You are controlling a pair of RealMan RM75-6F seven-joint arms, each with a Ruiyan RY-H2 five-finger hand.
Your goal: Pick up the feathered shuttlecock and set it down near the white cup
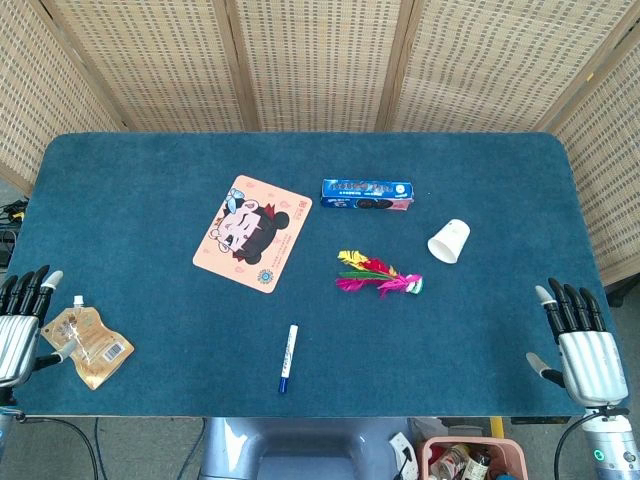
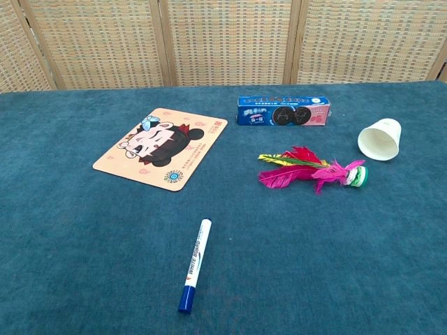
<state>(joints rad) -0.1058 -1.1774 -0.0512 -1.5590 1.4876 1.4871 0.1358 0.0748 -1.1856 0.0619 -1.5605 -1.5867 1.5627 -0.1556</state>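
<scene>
**Shuttlecock lies untouched beside the cup; both hands idle at the table's near corners**

Head view: the feathered shuttlecock lies on its side just right of the frame's centre, pink, red and yellow feathers fanned toward the left and its small green-and-white base pointing right. The white cup is tipped over near it, up and to the right, the two apart. The right hand rests at the lower right edge of the frame, fingers spread and straight, holding nothing. The left hand sits at the lower left edge, fingers extended and empty, just beside a tan spout pouch. A cartoon mouse pad lies left of centre, a blue biscuit box above the shuttlecock, and a whiteboard marker below centre.

Chest view: neither hand shows. The shuttlecock is right of centre, its base nearest the cup at the right edge; the cup's open mouth faces the camera.

Handling, as a judgement: the shuttlecock looks very light, with soft feathers that bend and slip under pressure. The base is probably the firm part, so a pinch there, or low on the quills where they gather, should hold best. The right hand is the nearer one. The empty cup would likely roll if nudged.
</scene>
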